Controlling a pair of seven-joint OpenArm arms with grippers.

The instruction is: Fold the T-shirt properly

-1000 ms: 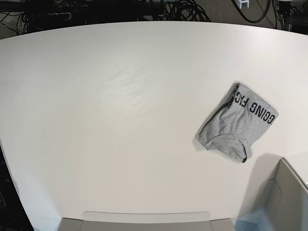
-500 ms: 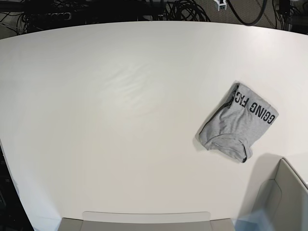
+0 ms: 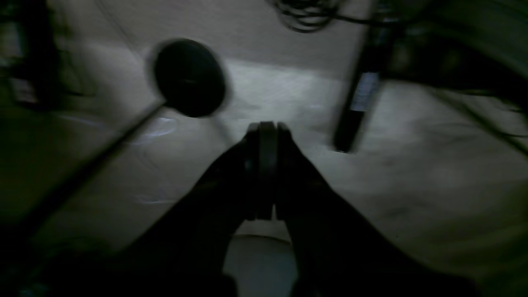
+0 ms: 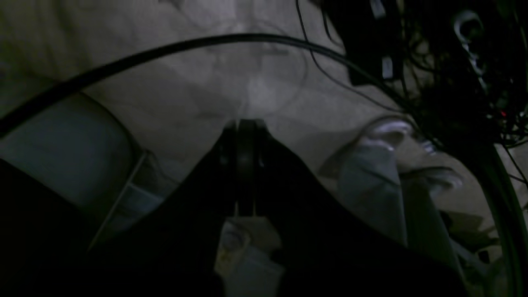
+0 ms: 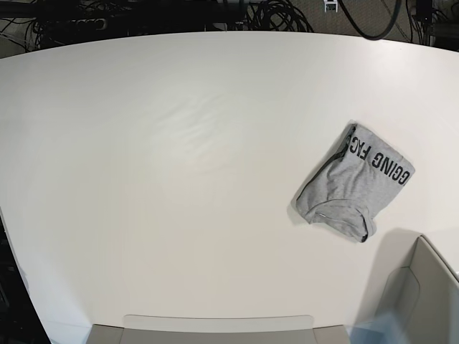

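The heather-grey T-shirt [image 5: 353,183] lies folded into a small bundle on the right side of the white table [image 5: 179,158], with black lettering showing along its upper right edge. Neither arm appears in the base view. In the left wrist view my left gripper [image 3: 266,132] is shut with nothing between its fingers, hanging over a dim floor. In the right wrist view my right gripper [image 4: 244,126] is also shut and empty, likewise off the table above the floor. The T-shirt is out of sight in both wrist views.
A grey box [image 5: 419,301] stands at the table's front right corner and a flat grey panel [image 5: 215,331] at the front edge. Cables [image 5: 272,14] lie behind the table. The wrist views show a dark round base [image 3: 189,76] and cables [image 4: 433,62] on the floor.
The T-shirt has not moved. Only a small white item at the top edge of the base view has shifted left.
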